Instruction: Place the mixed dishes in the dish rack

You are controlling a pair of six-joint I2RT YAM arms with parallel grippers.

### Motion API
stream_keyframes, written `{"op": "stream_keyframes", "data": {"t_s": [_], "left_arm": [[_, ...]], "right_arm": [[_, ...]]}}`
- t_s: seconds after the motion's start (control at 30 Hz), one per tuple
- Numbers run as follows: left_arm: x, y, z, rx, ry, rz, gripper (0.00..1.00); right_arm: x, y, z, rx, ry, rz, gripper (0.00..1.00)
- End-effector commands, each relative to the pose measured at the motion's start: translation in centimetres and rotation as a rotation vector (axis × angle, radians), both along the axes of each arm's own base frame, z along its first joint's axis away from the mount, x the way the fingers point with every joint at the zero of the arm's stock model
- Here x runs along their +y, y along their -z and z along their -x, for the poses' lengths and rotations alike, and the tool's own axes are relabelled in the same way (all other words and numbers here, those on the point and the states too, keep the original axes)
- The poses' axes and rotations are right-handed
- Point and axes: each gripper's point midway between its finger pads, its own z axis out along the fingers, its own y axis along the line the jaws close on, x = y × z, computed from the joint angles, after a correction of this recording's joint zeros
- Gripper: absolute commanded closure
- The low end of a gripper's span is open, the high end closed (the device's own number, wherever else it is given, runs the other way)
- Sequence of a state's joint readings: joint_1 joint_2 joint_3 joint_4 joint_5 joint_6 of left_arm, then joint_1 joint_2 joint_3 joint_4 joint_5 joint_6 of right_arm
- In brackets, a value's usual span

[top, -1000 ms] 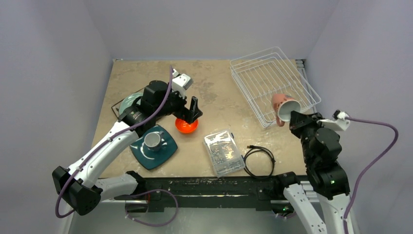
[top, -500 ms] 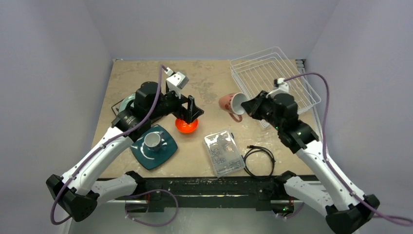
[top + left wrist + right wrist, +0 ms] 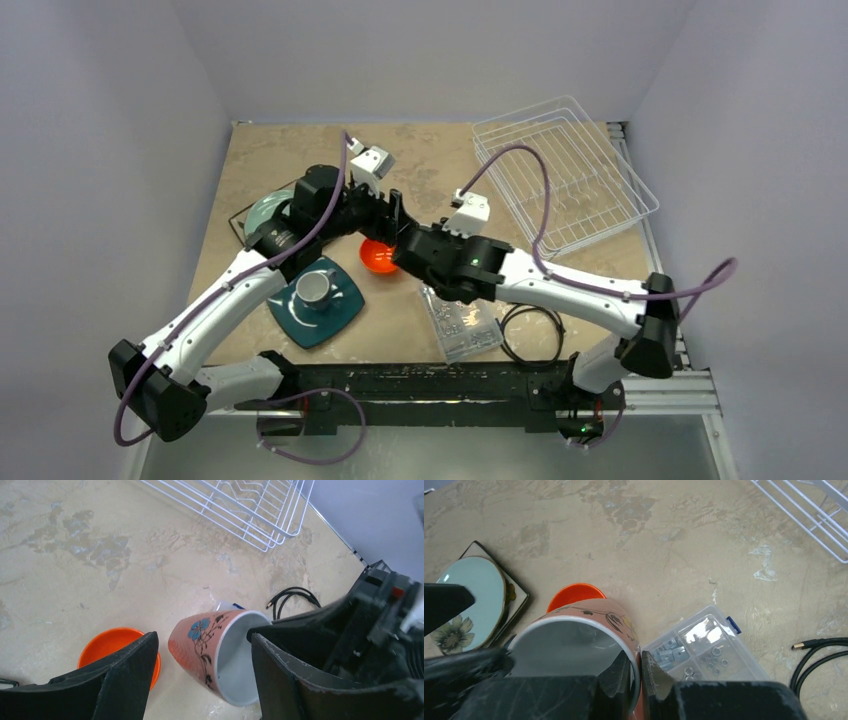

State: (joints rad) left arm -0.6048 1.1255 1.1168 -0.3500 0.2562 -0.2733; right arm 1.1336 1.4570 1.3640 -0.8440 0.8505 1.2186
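The pink cup (image 3: 210,645) with a blue flower hangs tilted on its side over the table, mouth toward my right arm. My right gripper (image 3: 636,667) is shut on the pink cup's rim (image 3: 574,630), one finger inside and one outside. My left gripper (image 3: 204,639) is open with its jaws either side of the cup, a gap showing on the left. The orange bowl (image 3: 378,257) sits just below. A small grey mug (image 3: 316,287) stands on the dark teal square plate (image 3: 340,312). The pale green flowered plate (image 3: 262,212) lies on a square plate. The dish rack (image 3: 560,175) stands at the back right.
A clear plastic box of small parts (image 3: 460,315) lies near the front, under my right arm, with a coiled black cable (image 3: 530,330) to its right. Both grippers (image 3: 398,240) crowd together over the table's middle.
My right arm swung the pink cup left from beside the rack to above the orange bowl, between my left fingers. The left jaws have narrowed round it.
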Motion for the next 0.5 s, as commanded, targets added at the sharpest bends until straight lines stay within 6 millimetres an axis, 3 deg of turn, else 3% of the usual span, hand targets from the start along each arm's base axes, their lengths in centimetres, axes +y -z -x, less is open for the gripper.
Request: {"op": "stream_keyframes", "data": {"t_s": [0.0,0.23,0.47], "left_arm": [[-0.4,-0.6,-0.5,0.007,-0.012,0.002,0.35],[-0.5,0.2,-0.7,0.027,-0.018,-0.027,0.50],[-0.9,1.2,-0.9,0.047,-0.009,-0.062,0.54]], "right_arm": [[-2.2,-5.9,-0.8,-0.219,0.258,-0.030,1.00],[-1.7,-7.0,-0.7,-0.283,0.279,-0.018,1.00],[-0.6,-8.2,-0.8,-0.306,0.248,-0.051,1.00]]}}
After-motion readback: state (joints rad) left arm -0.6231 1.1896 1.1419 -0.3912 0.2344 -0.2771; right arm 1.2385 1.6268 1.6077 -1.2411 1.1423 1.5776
